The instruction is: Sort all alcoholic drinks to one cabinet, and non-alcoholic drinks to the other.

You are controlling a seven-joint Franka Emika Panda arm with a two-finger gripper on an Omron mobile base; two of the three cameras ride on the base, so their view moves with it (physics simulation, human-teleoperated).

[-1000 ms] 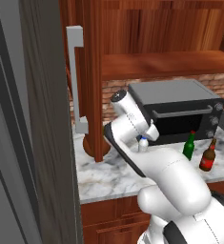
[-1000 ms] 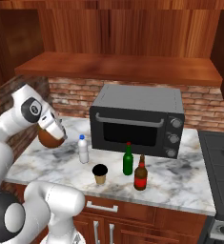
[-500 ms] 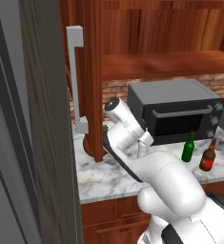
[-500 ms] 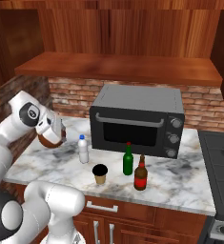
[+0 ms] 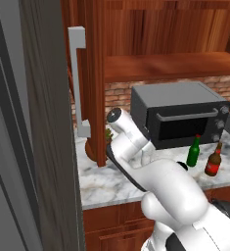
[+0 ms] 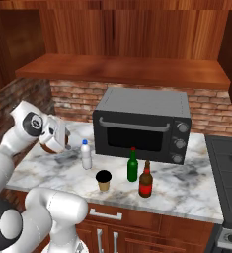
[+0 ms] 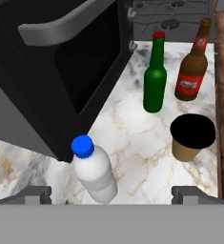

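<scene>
Hand view shows the hand (image 7: 111, 193) spread wide, empty, white bottle (image 7: 94, 170) between (coffee cup (image 7: 191, 137) beside).

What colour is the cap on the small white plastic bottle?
Blue; the small white plastic bottle shows it best in the hand view.

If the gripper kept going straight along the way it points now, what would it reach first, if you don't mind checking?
Most likely the white plastic bottle: in the hand view it stands upright between the fingertips of the open gripper, nearer than the coffee cup and both glass bottles. The remaining gap is hard to judge.
</scene>
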